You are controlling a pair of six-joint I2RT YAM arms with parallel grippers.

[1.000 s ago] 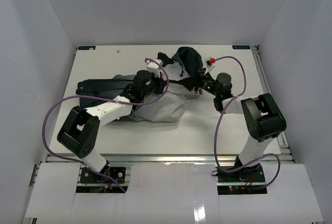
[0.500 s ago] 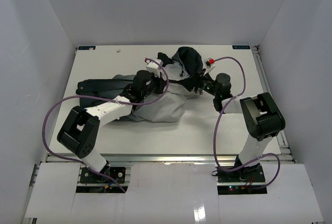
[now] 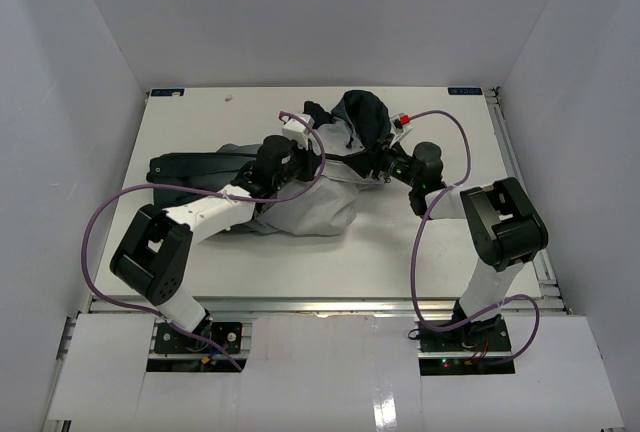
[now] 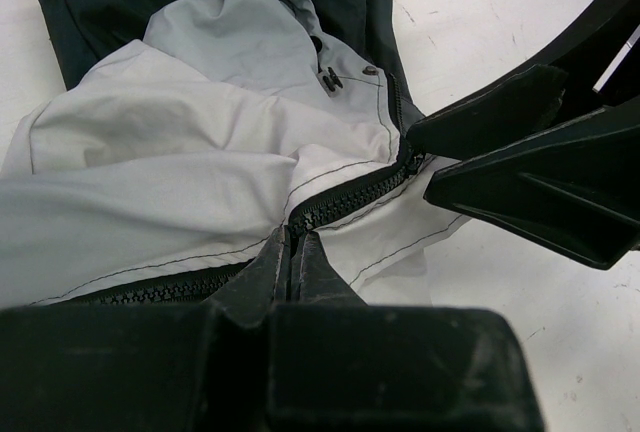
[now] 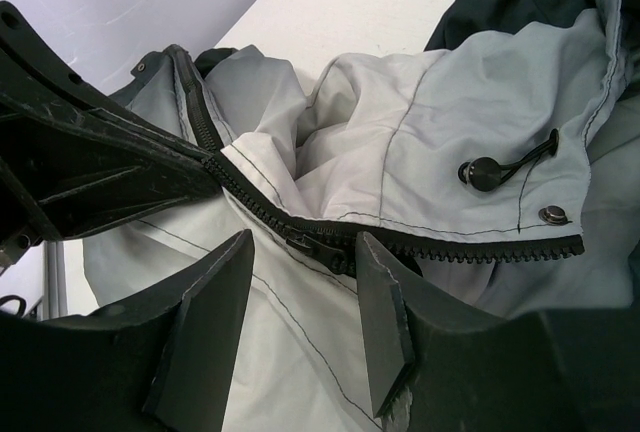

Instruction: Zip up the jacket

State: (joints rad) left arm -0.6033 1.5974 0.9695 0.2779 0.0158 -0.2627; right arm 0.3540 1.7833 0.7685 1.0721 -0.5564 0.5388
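The jacket (image 3: pixel 310 207) lies crumpled in the middle of the white table (image 3: pixel 200 112), its dark hood toward the far edge and the light grey panels toward the arms. The left gripper (image 4: pixel 290 257) has its fingers pressed together, pinching the jacket right at the zipper (image 5: pixel 400 237). The right gripper (image 5: pixel 303 244) faces it from the other side with its jaws spread, and the zipper slider (image 5: pixel 318 250) sits between the two fingertips; I cannot tell if they touch it. A black cord stopper (image 5: pixel 485 172) and a metal snap button (image 5: pixel 548 215) lie just beside the zipper. A small blue label (image 3: pixel 165 93) at the table's far edge is too small to read
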